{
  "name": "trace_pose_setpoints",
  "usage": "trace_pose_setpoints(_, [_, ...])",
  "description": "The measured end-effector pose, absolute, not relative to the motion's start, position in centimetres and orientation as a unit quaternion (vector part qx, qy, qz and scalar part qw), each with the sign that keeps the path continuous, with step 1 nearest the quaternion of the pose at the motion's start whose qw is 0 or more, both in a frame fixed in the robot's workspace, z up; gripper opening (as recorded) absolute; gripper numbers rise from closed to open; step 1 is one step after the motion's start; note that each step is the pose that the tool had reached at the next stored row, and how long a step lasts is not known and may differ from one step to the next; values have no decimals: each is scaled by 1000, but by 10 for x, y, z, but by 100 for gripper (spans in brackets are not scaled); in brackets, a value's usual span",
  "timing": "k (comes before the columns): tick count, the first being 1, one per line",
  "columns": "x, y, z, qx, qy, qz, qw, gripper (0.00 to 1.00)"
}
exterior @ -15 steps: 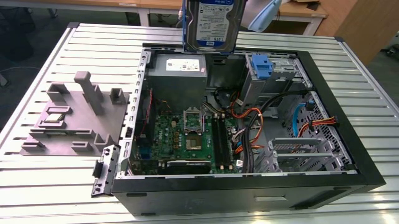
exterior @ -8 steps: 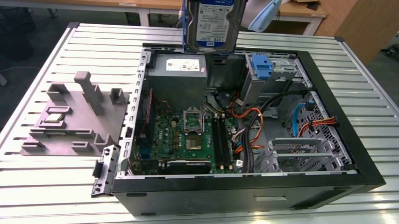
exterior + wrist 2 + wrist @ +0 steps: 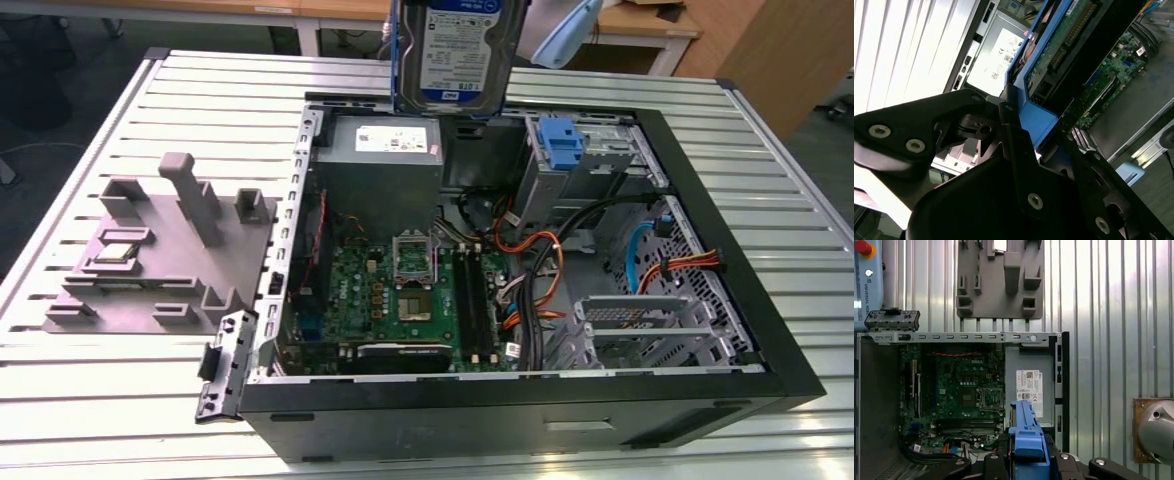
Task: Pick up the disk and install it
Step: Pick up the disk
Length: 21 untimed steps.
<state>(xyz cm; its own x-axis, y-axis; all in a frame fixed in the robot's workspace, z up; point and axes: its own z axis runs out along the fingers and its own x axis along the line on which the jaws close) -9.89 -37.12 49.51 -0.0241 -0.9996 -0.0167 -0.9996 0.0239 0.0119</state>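
Ext. view: 1 grey plastic fixture block at 9 o'clock. 1 open black metal PC case in the centre, w/ 1 green motherboard inside. 1 flat silver-grey disk w/ white-blue label and blue bracket hangs upright at 12 o'clock, over the grey power-supply box. Its top is cut off. Second wrist view: 1 black gripper clamps the disk's blue bracket; label side hidden.

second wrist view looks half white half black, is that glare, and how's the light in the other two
Second wrist view: yes, the table is blown out to white, while the gripper holding the disk sits in near-black shadow. Exterior view: even light, mild glare on the table at the bottom. First wrist view: bright streaks on the table, dim inside the computer case.
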Motion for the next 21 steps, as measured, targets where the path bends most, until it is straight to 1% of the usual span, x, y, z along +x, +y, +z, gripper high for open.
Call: trace_pose_setpoints(21, [-99, -378, 495, -699, 716, 10, 2, 37])
